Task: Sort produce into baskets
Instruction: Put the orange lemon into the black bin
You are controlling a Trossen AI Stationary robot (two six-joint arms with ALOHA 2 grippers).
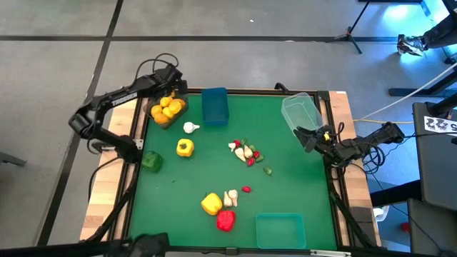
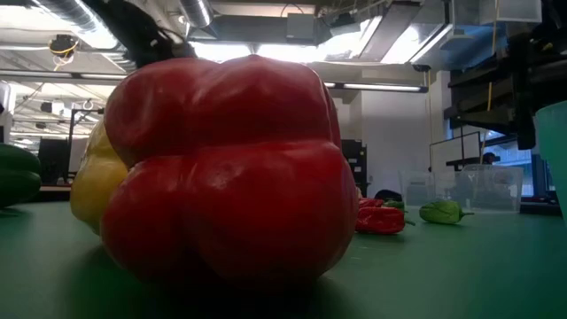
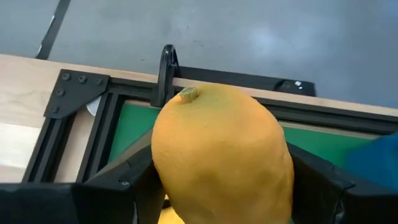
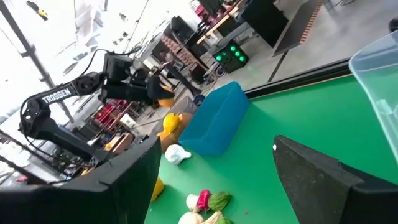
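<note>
Left arm reaches across the desk (image 1: pixel 285 200) far-left corner, left claw (image 1: pixel 171 89) over the dark grey basket (image 1: pixel 168 114) of yellow-orange fruits, gripping one yellow-orange fruit (image 3: pixel 221 158) between its fingers. Right arm folded at right edge, right claw (image 1: pixel 308 135) wide, nothing in it, beside the clear basket (image 1: pixel 300 111). Remaining produce lies mid-desk.
</note>
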